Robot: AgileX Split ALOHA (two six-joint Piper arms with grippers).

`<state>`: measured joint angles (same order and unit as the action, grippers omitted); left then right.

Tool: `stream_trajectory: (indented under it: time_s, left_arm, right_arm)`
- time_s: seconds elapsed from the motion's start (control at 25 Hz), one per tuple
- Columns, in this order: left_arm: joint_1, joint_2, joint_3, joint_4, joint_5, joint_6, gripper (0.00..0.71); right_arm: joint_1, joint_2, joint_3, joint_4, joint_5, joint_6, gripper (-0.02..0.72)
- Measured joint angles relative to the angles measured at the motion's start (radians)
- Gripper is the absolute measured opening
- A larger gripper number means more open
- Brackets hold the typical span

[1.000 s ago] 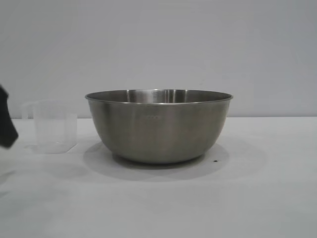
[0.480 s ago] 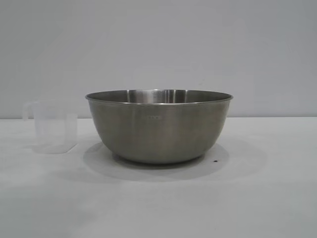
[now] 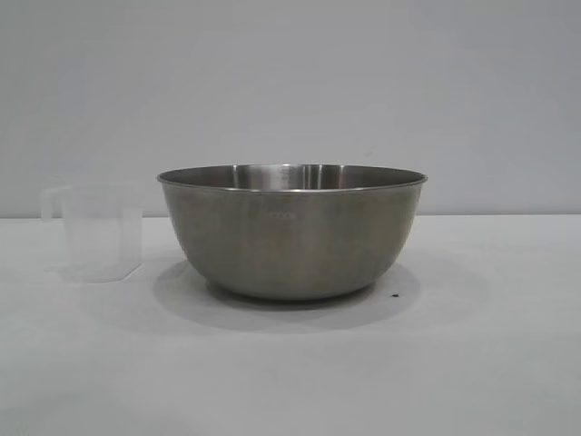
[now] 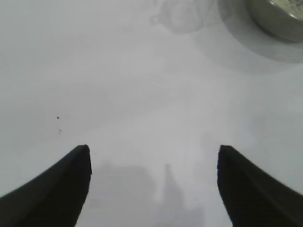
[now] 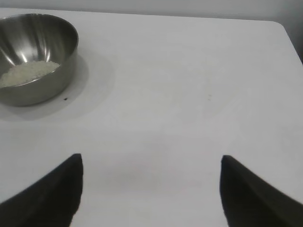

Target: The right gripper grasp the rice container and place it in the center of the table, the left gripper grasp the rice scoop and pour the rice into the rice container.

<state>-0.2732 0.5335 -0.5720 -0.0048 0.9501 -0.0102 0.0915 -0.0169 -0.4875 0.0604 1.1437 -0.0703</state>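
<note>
From the front, neither arm shows; the steel rice container [image 3: 291, 232] sits upright mid-table [image 3: 290, 381], and the clear rice scoop [image 3: 94, 232] stands upright just beside it on the left, apart from it, handle turned away from the bowl, its contents hard to make out through the pale plastic. Over the left wrist, the left gripper [image 4: 154, 158] hangs above bare tabletop with its fingers [image 4: 71, 182] spread wide and holding nothing; the scoop [image 4: 182, 14] lies well ahead of the tips, faint against the white, and the bowl [image 4: 279, 19] beyond it is cut off at the frame's corner. Over the right wrist, the right gripper [image 5: 151, 163] is likewise wide open and empty, the bowl [image 5: 35, 56] well apart from it, with a low heap of rice [image 5: 28, 72] on its bottom
</note>
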Motion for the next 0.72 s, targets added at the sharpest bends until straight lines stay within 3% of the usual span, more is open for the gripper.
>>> stream_trajectory:
  time_s: [0.32, 0.72]
  left_arm:
    - [0.0, -0.285, 0.0, -0.055, 0.119, 0.017, 0.487]
    - [0.0, -0.448, 0.0, -0.052, 0.223, 0.073, 0.487]
  right_arm:
    - [0.0, 0.0, 0.0, 0.0, 0.0, 0.0, 0.535]
    - [0.0, 0.0, 0.0, 0.0, 0.0, 0.0, 0.535]
